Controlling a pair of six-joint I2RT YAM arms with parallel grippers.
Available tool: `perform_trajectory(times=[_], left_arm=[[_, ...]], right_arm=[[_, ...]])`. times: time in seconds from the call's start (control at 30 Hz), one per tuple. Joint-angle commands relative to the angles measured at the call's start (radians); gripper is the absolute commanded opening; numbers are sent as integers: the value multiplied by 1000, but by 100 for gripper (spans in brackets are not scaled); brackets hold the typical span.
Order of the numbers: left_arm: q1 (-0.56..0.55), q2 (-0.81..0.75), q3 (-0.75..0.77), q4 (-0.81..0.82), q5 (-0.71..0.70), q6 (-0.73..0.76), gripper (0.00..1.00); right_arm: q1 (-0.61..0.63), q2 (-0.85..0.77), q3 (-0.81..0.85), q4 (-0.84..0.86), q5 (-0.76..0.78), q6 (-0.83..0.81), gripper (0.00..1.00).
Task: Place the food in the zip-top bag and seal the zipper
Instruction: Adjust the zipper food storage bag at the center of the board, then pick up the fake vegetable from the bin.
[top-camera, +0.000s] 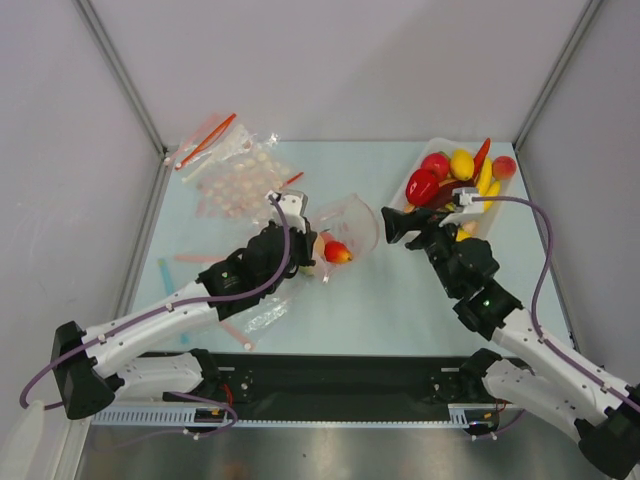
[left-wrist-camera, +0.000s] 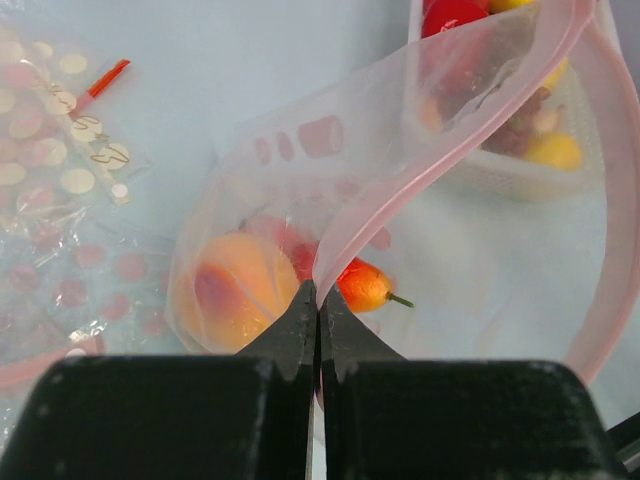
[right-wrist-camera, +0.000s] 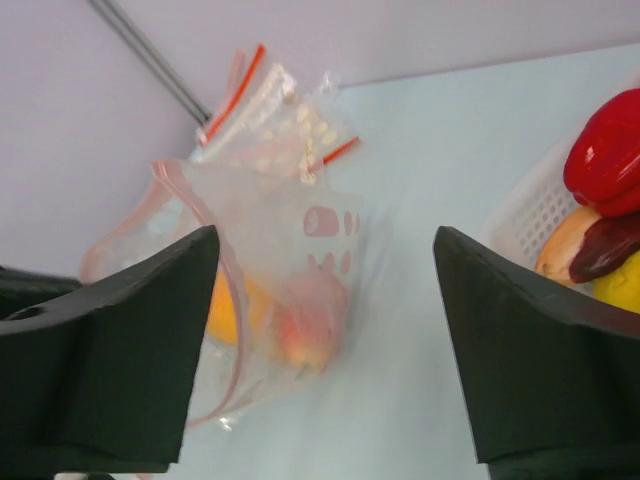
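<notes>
Zip-top bag (top-camera: 350, 225): centre of table (top-camera: 400, 300), peach (top-camera: 337, 252) inside. Tray (top-camera: 399, 188): far right corner, food (top-camera: 440, 175) piled in it. Heap of spare bags (top-camera: 235, 180): far left corner.

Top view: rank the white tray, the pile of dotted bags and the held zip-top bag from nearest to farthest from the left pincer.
1. zip-top bag: its rim is pinched in the left pincer, and it hangs just to the right.
2. pile of dotted bags: behind, toward the back left.
3. white tray: far across, at the back right.
</notes>
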Motion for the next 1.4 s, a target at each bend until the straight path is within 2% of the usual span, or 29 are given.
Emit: perform_trajectory(times=[0.0,0.17,0.3,0.4,0.43,0.47,0.5,0.57,0.67,0.93,1.37], left_arm=[[7,-5,40,-30,-51,-26,0],[6,-19,37,-35,-56,-30,0],[6,-29,34,-33,-47,-33,0],[7,-32,33,-33,-42,-35,0],[6,-34,33,-32,-42,-35,0],[6,-35,31,-32,-43,-35,0],[7,-35,31,-33,-47,-35,0],[6,-34,31,-35,-45,-35,0],[6,-37,34,-35,-39,-35,0],[6,-29,30,-26,-13,-39,0],[6,-43,27,-24,-8,-36,0]], right_arm=[[-6,-61,-22,67,148,66,99],[-7,-61,-28,16,396,232,100],[-36,2,55,-140,441,358,100],[-133,60,127,-247,345,412,100],[-224,109,144,-264,287,418,100],[-287,131,158,-271,154,448,100],[-340,152,165,-298,92,465,100],[-464,206,161,-286,-35,510,100],[-544,282,159,-188,-147,502,100],[-610,531,288,-162,-289,409,100],[-577,868,517,-148,-254,360,100]])
